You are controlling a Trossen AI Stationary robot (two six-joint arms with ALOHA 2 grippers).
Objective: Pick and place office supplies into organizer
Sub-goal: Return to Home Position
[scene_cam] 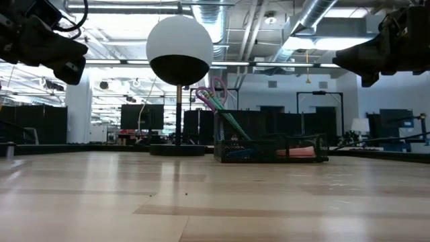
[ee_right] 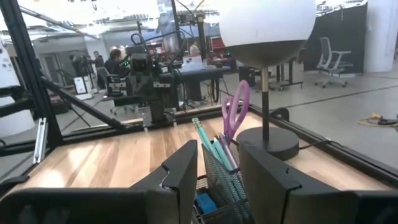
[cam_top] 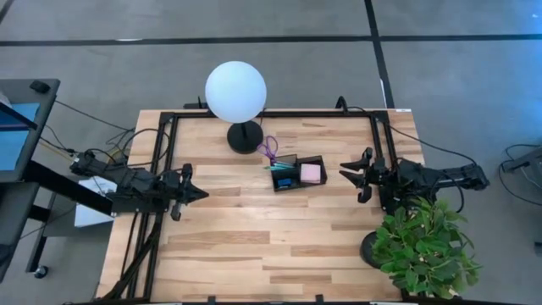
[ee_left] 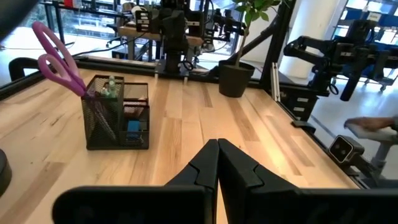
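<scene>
The black mesh organizer (cam_top: 298, 173) stands at mid-table in front of the lamp. Purple-handled scissors (cam_top: 269, 151) and teal pens (ee_right: 211, 146) stand upright in its tall compartment. The pink sticky-note pad (cam_top: 311, 173) and the blue eraser (ee_left: 132, 127) lie in its low compartments. My left gripper (cam_top: 201, 193) hovers shut over the table's left part, well away from the organizer (ee_left: 118, 112). My right gripper (cam_top: 354, 178) hovers open just to the right of the organizer (ee_right: 224, 186), pointing at it. Both hang above the tabletop, as the low view shows, and touch nothing.
The white globe lamp (cam_top: 235, 91) on its round black base (cam_top: 245, 137) stands just behind the organizer. A green potted plant (cam_top: 422, 246) sits at the near right corner, close under my right arm. Bare wood spreads across the table's near half (cam_top: 254, 254).
</scene>
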